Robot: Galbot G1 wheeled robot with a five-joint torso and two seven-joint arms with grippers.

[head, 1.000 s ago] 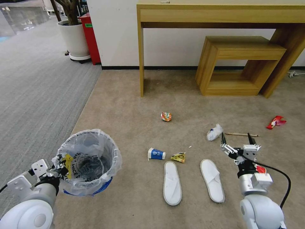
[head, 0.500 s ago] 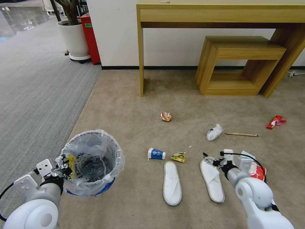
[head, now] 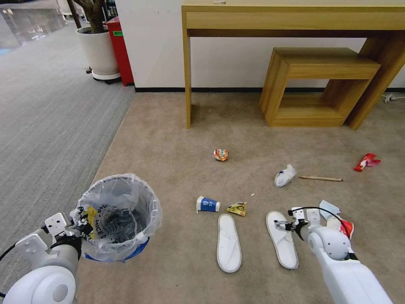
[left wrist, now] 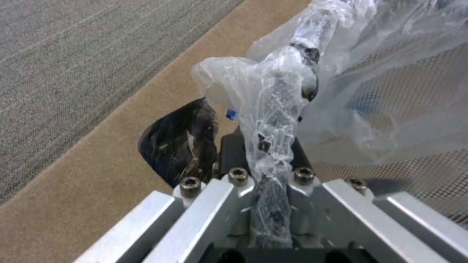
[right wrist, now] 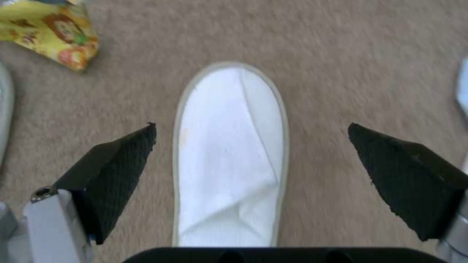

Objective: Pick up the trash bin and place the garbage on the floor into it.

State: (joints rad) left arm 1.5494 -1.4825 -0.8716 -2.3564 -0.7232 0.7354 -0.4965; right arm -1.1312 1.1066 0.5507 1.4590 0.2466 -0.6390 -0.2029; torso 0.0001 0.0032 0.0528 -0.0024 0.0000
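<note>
Inside the crinkled clear plastic liner of the small round blue trash bin [head: 119, 217], a pale bag shows dark capitals reading roughly "NICE D", cut off. The blue paper cup [head: 207, 204] bears a white emblem too small to read.

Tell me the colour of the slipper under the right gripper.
White slipper, pale grey edge; right wrist view.

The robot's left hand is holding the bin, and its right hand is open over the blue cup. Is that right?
Not quite. The right hand is open, but over a white slipper, not the blue cup, as the right wrist view shows. The left hand does hold the bin by its rim.
</note>
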